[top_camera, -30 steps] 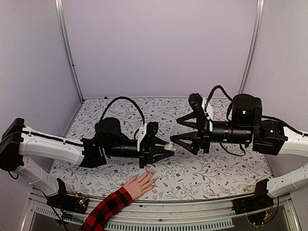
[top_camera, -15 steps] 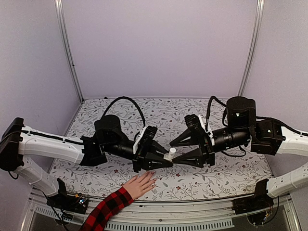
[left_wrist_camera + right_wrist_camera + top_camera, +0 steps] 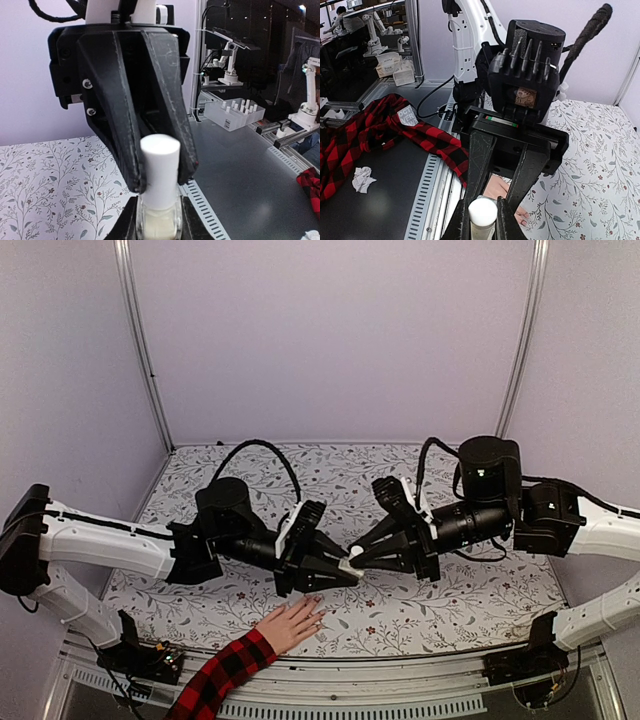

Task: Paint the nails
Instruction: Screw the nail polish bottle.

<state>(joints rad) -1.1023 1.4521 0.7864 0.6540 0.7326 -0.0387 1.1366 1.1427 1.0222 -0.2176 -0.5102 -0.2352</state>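
Observation:
A small clear bottle [image 3: 159, 217] with a white cap [image 3: 160, 167] is held above the table, my left gripper [image 3: 343, 575] shut on its glass body. From the opposite side, my right gripper [image 3: 358, 559] is shut on the white cap [image 3: 482, 212]; its fingers [image 3: 129, 150] clamp the cap on both sides. A light-skinned hand [image 3: 293, 625] in a red-and-black plaid sleeve [image 3: 225, 672] lies flat on the table just below the bottle. The nails [image 3: 522, 220] show at the fingertips under the grippers, small in the top view [image 3: 318, 603].
The floral tablecloth [image 3: 450, 600] covers the table. A slotted metal rail [image 3: 400, 670] runs along its near edge. Pale walls close in the back and sides. Both arms meet over the front middle of the table, above the hand.
My right gripper has swung left and down to the bottle and closed on its cap. The left gripper tilted slightly with the bottle and still holds it. The hand has stayed put.

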